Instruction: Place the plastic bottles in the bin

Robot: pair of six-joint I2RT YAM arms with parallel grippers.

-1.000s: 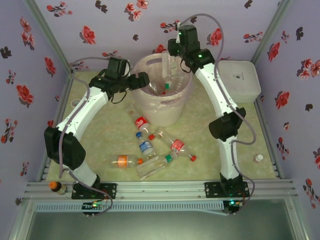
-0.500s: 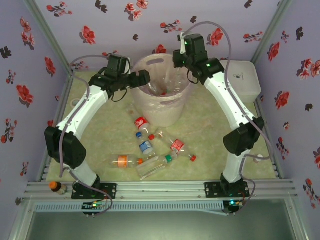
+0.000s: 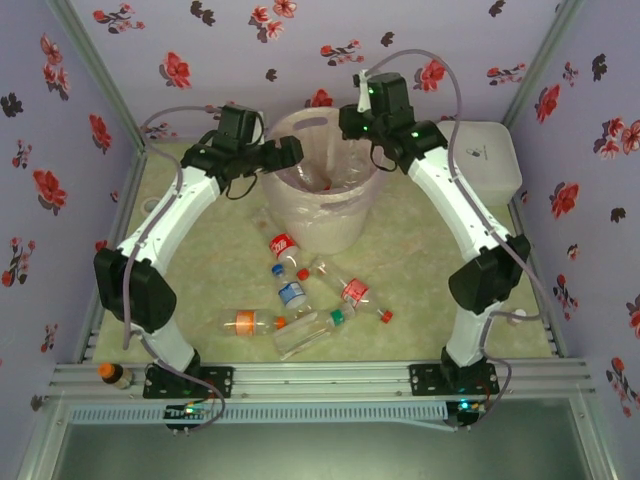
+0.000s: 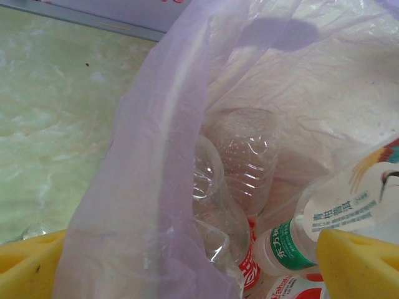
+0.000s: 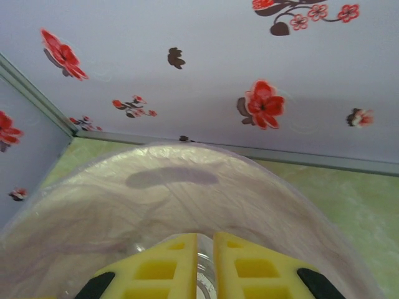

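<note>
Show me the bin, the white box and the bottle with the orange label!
bin (image 3: 332,226): top view, front wall.
white box (image 3: 485,155): top view, lid middle.
orange-label bottle (image 3: 244,321): top view, its label.

**Q:** How are the two arms posed, seen from above?

**A:** Each rises from its base at the near edge of the surface. The elbows bow outward and the forearms converge toward the far centre, where the wrists face each other without touching.

**Q:** What is the state of the left pincer (image 3: 289,153)?

**A:** Its jaws are spread wide. In its wrist view, the yellow pads (image 4: 25,265) sit in opposite lower corners.

**Q:** And the right pincer (image 3: 350,122)?

**A:** It is closed. Its yellow fingers (image 5: 165,271) lie side by side with a thin slit between them.
</note>
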